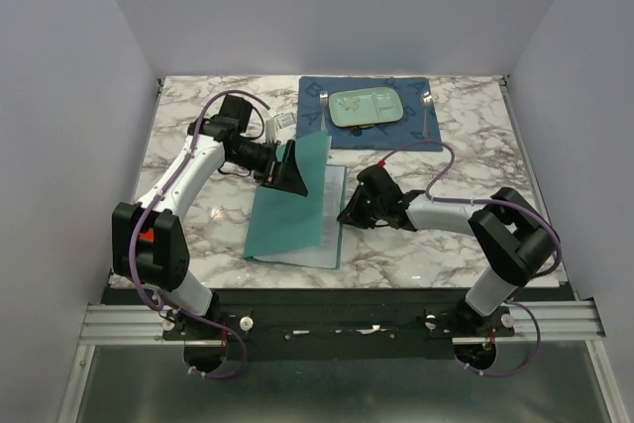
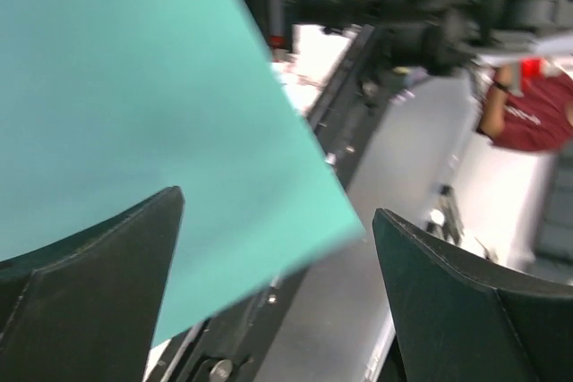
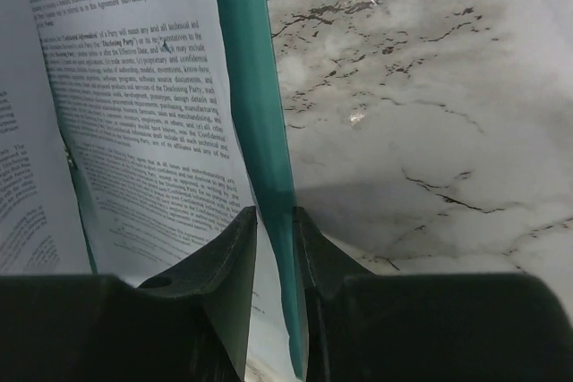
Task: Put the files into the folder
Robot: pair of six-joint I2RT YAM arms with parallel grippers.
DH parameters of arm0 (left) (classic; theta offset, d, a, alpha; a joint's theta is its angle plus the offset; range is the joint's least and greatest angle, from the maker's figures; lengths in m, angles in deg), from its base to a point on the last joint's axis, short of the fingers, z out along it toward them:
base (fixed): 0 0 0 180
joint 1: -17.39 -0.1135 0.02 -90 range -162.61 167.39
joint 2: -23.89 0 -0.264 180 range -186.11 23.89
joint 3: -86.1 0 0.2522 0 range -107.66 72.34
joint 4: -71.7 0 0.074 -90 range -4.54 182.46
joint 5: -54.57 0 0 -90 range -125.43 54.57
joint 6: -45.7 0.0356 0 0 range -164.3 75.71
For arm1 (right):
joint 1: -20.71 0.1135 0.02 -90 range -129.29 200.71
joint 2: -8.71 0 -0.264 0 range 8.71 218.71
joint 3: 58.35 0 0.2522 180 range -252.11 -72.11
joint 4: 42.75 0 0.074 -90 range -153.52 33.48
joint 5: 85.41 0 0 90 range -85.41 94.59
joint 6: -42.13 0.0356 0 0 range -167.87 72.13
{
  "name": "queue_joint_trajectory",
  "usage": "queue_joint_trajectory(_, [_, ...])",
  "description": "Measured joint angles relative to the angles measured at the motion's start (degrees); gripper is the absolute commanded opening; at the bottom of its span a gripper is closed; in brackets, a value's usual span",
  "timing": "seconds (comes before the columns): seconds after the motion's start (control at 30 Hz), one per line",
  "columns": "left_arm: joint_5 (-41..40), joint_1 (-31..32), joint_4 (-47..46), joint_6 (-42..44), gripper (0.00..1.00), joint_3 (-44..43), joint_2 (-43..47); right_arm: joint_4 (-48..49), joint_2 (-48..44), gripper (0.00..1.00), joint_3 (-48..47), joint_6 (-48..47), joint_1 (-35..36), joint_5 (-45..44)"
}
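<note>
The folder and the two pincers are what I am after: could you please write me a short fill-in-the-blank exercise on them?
1. The right pincer is ___ on the edge of the teal folder.
2. The left pincer has its jaws ___.
3. The files show their print in the ___ wrist view.
4. The pale green plate sits on a dark ___ placemat.
Missing words: shut; open; right; blue.
</note>
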State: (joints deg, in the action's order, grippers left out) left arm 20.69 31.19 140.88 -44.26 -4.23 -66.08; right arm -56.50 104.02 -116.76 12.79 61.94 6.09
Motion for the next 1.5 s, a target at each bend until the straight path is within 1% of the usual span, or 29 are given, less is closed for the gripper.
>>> queue_joint_trajectory(0.2, [8.1,1.3,0.1,2.6,0.99,1.7,0.0,0.5,0.4,0.31,-0.2,0.6,0.0,0.7])
queue_joint_trajectory(0.3, [9.2,0.6,0.3,3.7,0.99,2.1,0.2,0.0,0.4,0.31,-0.3,0.8,0.0,0.7])
queue_joint_trajectory(0.37, [9.1,-1.5,0.4,4.5,0.99,2.1,0.7,-1.5,0.1,0.31,-0.7,0.7,0.0,0.4])
queue_joint_trajectory(0.47, [6.2,-7.0,0.4,6.0,0.99,1.8,1.7,-5.4,-1.4,0.32,-1.0,-0.3,0.0,-1.1])
queue_joint_trajectory(0.57, [-3.1,-11.9,-0.3,8.6,0.99,1.2,1.8,-11.4,-3.9,0.32,-1.0,-2.3,0.0,-3.9])
queue_joint_trajectory(0.6, [-7.8,-12.9,-0.7,9.8,0.99,1.3,1.8,-13.4,-4.5,0.32,-1.0,-2.9,0.0,-5.0])
queue_joint_trajectory(0.7, [-17.7,-12.8,-3.3,12.5,0.97,3.0,1.9,-19.3,-5.6,0.32,-2.1,-5.2,0.0,-7.5])
queue_joint_trajectory(0.77, [-24.7,-12.4,-5.8,14.4,0.96,6.1,2.1,-22.4,-5.6,0.31,-3.6,-6.3,0.0,-8.6])
queue_joint_trajectory(0.87, [-33.3,-11.7,-9.3,17.2,0.94,11.1,2.1,-25.9,-4.2,0.31,-8.0,-7.9,-0.1,-9.7])
queue_joint_trajectory(0.97, [-41.1,-10.3,-13.1,20.0,0.92,15.9,2.1,-26.9,-1.1,0.29,-13.3,-9.2,-0.3,-10.3])
queue_joint_trajectory(1.1, [-48.0,-7.8,-17.5,22.7,0.87,20.3,2.1,-27.7,2.9,0.29,-18.6,-10.3,-1.3,-10.4])
queue_joint_trajectory(1.2, [-53.1,-5.7,-20.4,24.2,0.88,22.5,1.6,-28.4,5.7,0.28,-21.1,-10.9,-2.4,-10.4])
queue_joint_trajectory(1.27, [-55.0,-4.4,-22.0,24.9,0.88,23.5,1.4,-28.8,7.7,0.27,-22.6,-11.2,-2.8,-10.3])
queue_joint_trajectory(1.33, [-55.8,-3.2,-23.0,25.3,0.88,24.2,1.1,-29.4,9.6,0.25,-23.8,-11.3,-3.1,-10.3])
queue_joint_trajectory(1.5, [-55.2,-1.0,-23.1,25.5,0.91,24.8,0.6,-30.1,12.9,0.24,-26.5,-11.5,-3.8,-10.2])
